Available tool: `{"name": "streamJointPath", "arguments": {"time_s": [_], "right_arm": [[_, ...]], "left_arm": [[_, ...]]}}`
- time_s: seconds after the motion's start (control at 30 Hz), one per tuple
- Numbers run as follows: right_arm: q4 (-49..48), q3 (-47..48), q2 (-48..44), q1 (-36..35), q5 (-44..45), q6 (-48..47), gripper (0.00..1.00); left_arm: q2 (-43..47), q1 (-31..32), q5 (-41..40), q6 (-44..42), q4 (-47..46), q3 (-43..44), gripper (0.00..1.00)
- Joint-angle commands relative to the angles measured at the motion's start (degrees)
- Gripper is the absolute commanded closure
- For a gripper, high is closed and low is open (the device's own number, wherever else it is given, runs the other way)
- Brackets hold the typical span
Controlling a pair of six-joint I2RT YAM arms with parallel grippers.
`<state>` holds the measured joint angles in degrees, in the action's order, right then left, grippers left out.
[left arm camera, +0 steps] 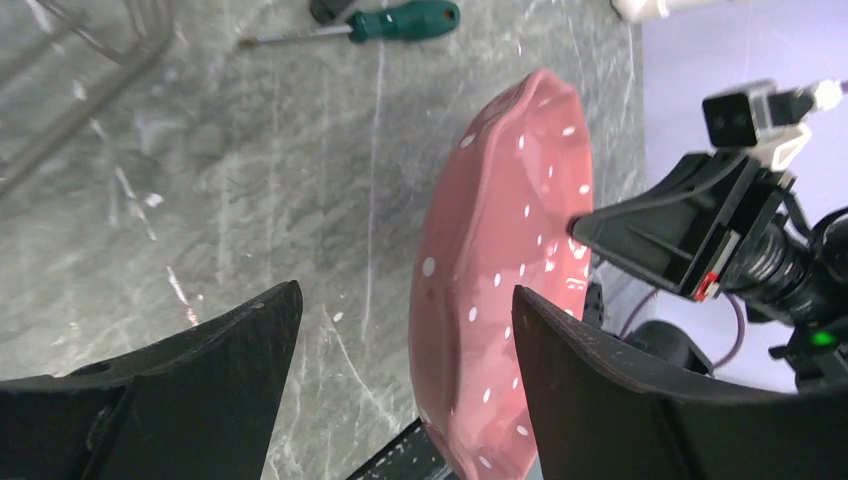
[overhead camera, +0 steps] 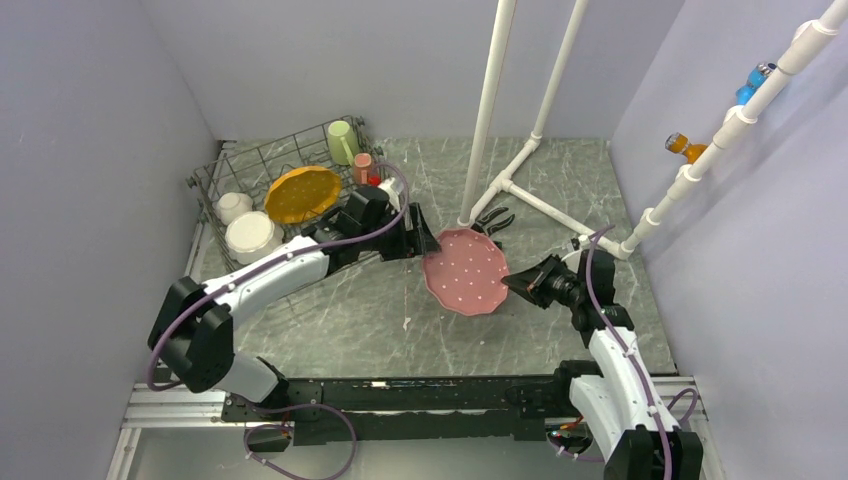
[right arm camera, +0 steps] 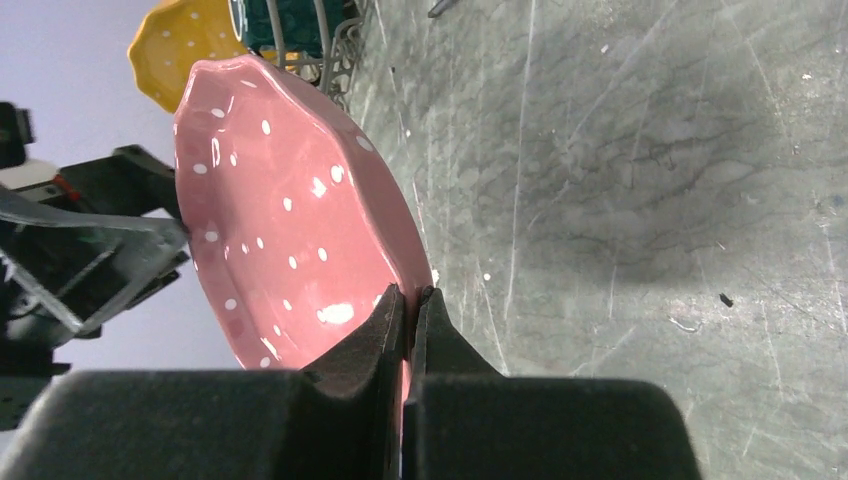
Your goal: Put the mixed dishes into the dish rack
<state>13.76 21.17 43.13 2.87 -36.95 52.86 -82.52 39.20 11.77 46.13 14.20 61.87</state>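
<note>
the pink dotted plate (overhead camera: 466, 272) hangs tilted above the table (overhead camera: 560, 170), its rim pinched tight in our right gripper (right arm camera: 408, 300). our left gripper (left arm camera: 405, 292) is spread wide at the plate's opposite edge, clamping nothing. the dish rack (overhead camera: 215, 175) lies behind those left fingers, apart from the plate.

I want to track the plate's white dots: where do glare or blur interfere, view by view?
Right wrist: bright glare patches on the pink plate mimic its dots; the right gripper is dark and soft. Left wrist: smaller highlights on the plate; the left gripper is featureless black. Top external: even light, no obvious glare, dots tiny.
</note>
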Motion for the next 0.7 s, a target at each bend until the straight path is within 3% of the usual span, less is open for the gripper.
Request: {"name": "streamJointPath", "arguments": {"time_s": [0.0,0.27,0.37,0.43,0.67], "right_arm": [[-6.08,4.67,-0.60,0.43,-6.37,2.65,1.00],[-7.60,4.89,0.53,0.47,-7.05,2.11,1.00],[-5.26,6.29,0.68,0.47,-6.19,-0.85,1.00],[-4.14,7.09,0.72,0.46,-5.99,-2.52,1.00],[-2.41,9.26,1.57,0.45,-7.94,-9.24,0.99]], "left_arm": [[-2.04,0.37,11.73,1.25,-10.58,-0.93,0.22],[-6.35,0.54,18.18,1.94,-12.60,0.22,0.55],[-6.45,0.56,18.17,0.85,-11.49,1.15,0.77],[-6.30,0.57,16.52,-0.65,-8.50,2.52,0.98],[-1.80,0.58,7.76,-12.04,-3.12,6.71,1.00]]}}
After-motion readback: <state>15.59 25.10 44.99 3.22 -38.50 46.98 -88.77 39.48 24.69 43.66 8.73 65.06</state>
